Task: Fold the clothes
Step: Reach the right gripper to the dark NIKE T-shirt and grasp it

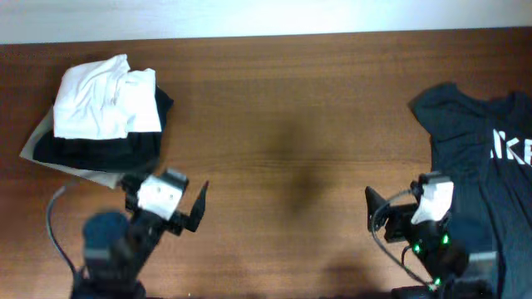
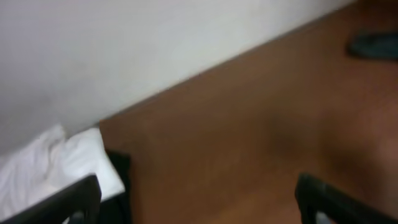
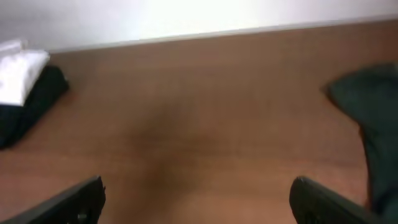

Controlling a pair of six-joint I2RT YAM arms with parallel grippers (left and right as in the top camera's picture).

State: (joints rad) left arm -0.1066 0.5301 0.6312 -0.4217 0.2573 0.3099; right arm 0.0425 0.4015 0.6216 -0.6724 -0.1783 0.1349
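The right gripper (image 1: 413, 218) stands released, jaws spread wide and nothing between them. It hovers just beside the lower left edge of the T-shirt (image 1: 474, 133). The left gripper (image 1: 166, 204) is equally wide open and empty, well apart from the T-shirt toward the far left.

The T-shirt lies crumpled and unfolded, running off the right edge of the overhead view. Only that view shows its white lettering (image 1: 515, 149), which is cut by the frame. The right wrist view shows the right gripper (image 3: 199, 202) with both dark fingers (image 3: 68, 199) low in the corners over bare wood. There the T-shirt (image 3: 367, 99) is only a blurred dark mass at the right. In the left wrist view the left gripper (image 2: 199, 205) is likewise spread over bare wood. A small blurred dark patch (image 2: 373, 45) sits at the upper right; what it is cannot be told.

Far left of the T-shirt a folded white garment (image 1: 96, 100) lies on a black garment (image 1: 100, 149), both on a beige cloth (image 1: 37, 141). The beige cloth shows only from overhead.

Everything rests on a brown wooden table (image 1: 291, 124). Beyond the T-shirt's far edge a pale wall (image 1: 249, 17) meets the tabletop.
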